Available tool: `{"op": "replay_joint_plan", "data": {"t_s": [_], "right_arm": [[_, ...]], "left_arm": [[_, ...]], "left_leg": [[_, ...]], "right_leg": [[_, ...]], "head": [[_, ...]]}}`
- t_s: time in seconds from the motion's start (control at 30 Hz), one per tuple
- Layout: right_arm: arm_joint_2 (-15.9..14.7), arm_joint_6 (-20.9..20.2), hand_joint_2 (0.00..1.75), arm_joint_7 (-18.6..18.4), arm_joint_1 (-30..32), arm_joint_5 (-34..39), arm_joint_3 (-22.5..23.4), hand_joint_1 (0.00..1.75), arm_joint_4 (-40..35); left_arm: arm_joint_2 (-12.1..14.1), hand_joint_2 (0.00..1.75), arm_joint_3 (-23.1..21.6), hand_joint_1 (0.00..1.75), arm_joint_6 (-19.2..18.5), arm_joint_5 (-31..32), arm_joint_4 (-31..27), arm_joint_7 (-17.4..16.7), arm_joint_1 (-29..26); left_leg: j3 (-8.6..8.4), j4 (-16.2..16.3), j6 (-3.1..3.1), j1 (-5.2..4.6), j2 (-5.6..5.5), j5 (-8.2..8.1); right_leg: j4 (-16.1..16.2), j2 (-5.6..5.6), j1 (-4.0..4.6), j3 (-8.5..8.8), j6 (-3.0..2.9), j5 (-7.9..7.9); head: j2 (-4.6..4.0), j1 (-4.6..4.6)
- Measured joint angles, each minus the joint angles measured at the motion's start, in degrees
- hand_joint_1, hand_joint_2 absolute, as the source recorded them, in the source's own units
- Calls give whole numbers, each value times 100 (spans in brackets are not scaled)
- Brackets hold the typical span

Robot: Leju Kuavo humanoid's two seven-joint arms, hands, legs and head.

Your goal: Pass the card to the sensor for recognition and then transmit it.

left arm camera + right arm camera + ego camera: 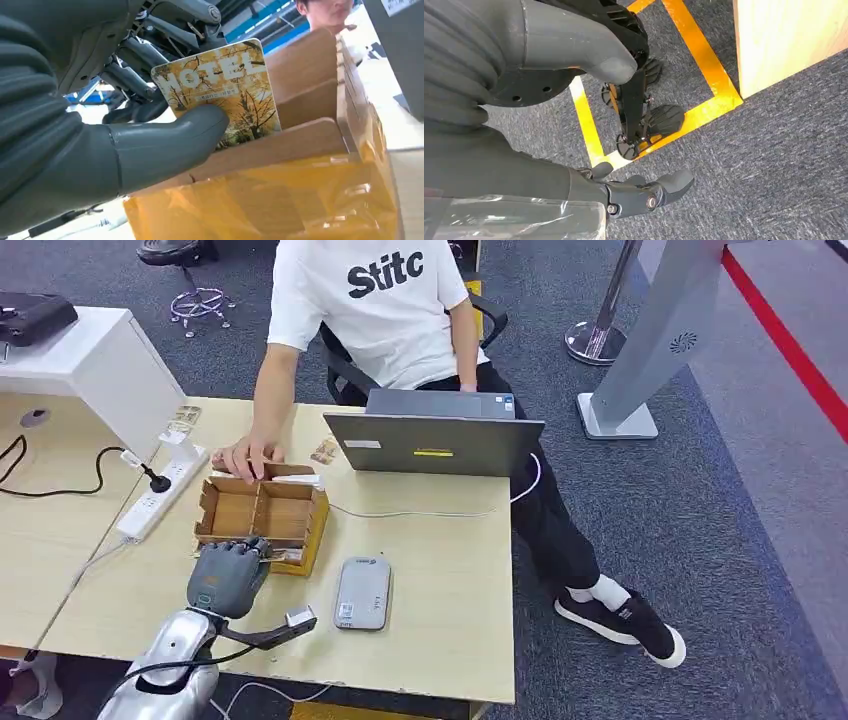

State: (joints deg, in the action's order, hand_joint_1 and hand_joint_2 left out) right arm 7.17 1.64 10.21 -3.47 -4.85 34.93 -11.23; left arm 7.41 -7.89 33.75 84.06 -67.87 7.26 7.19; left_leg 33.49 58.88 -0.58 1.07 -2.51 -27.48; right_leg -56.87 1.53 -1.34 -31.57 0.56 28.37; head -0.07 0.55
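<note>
In the left wrist view my left hand [150,140] pinches a yellow hotel card [225,90] between thumb and fingers, just above the near compartment of a cardboard box [310,145]. Seen from the head, that hand [228,575] sits at the near edge of the divided box [262,515]. The grey card sensor [362,592] lies flat on the table to the right of the hand. My right hand [574,50] hangs over the carpet beside the table, fingers apart and nothing in it.
A seated person rests a hand [245,458] on the box's far edge. An open laptop [435,440] stands behind the sensor, with a white cable trailing from it. A power strip [160,495] lies left of the box. A white cabinet [90,360] is at the far left.
</note>
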Motion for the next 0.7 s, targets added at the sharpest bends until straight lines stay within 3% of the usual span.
{"op": "replay_joint_plan", "data": {"t_s": [0.13, 0.23, 0.5, 0.7], "right_arm": [[0, 20, 175, 22, 2, -37, 9, 0, 0], [0, 20, 175, 39, 12, -46, 44, 0, 0], [0, 7, 175, 50, 20, -68, 81, 0, 0], [7, -4, 175, 42, 18, -109, 81, 0, 0]], "left_arm": [[103, 175, 42, 175, 54, -492, -350, 11, 3], [273, 175, 260, 175, -314, -1018, -963, 129, 149], [444, 175, 566, 175, -411, -1091, -1688, 199, 362], [490, 175, 638, 175, -459, -1115, -1869, 199, 455]], "left_leg": [[0, 0, -1, 3, 1, 1], [0, 0, -1, 4, -2, 2], [0, 0, -1, 3, 0, 2], [0, 0, -1, 1, -1, 1]], "right_leg": [[-1, 0, 2, -2, 0, 0], [-1, -2, 3, -1, -1, 0], [-2, 0, 2, 1, -1, -1], [-1, 0, 1, 1, -1, -1]], "head": [[0, 0], [0, 0], [0, 2], [0, 0]]}}
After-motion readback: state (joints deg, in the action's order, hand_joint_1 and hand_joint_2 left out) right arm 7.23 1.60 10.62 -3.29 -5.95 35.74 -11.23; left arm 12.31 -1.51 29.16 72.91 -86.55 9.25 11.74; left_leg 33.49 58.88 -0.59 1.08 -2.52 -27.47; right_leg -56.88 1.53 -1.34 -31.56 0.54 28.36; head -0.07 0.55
